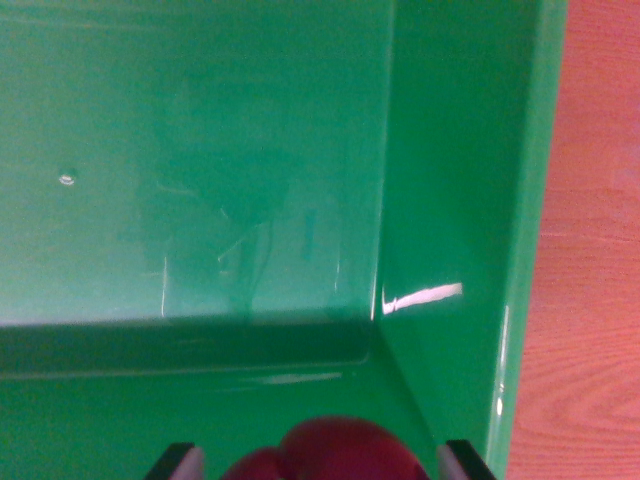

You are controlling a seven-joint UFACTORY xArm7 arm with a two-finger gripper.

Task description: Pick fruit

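Note:
A dark red fruit (335,452) shows at the bottom edge of the wrist view, lumpy and rounded, sitting between my two dark fingertips (178,463). My gripper (322,462) is shut on it, one finger at each side. Below and beyond it lies the inside of a green plastic bin (200,150), its glossy floor bare, with the fruit held over the bin's near corner. Only the top of the fruit is visible; the rest is cut off by the frame.
The bin's right wall (460,200) rises steeply and its near wall (180,350) runs across the lower view. Outside the bin at the wrist view's right is an orange-brown wooden tabletop (590,250).

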